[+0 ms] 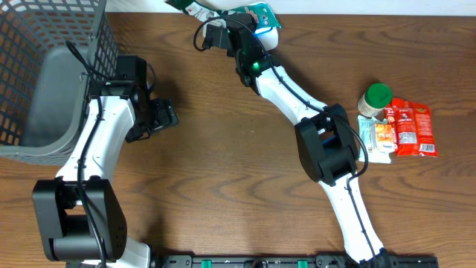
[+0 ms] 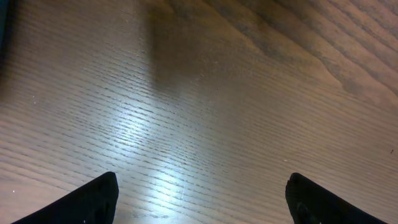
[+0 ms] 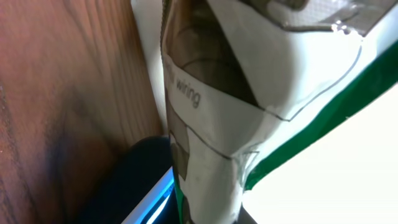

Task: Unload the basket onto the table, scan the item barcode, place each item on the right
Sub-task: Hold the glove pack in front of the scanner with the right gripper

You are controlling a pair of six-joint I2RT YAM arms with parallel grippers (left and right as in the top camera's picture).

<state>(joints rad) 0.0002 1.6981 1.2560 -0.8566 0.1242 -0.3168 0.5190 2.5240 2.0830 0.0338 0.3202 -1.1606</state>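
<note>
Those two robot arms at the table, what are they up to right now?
The right gripper is shut on a green-and-white packet, holding it out at the far edge of the table, apparently to get its barcode read. A blue light glows beside it in the wrist view. The left gripper hangs open and empty over the wood beside a grey mesh basket. A green-lidded jar and some red packets lie in a small pile on the right.
</note>
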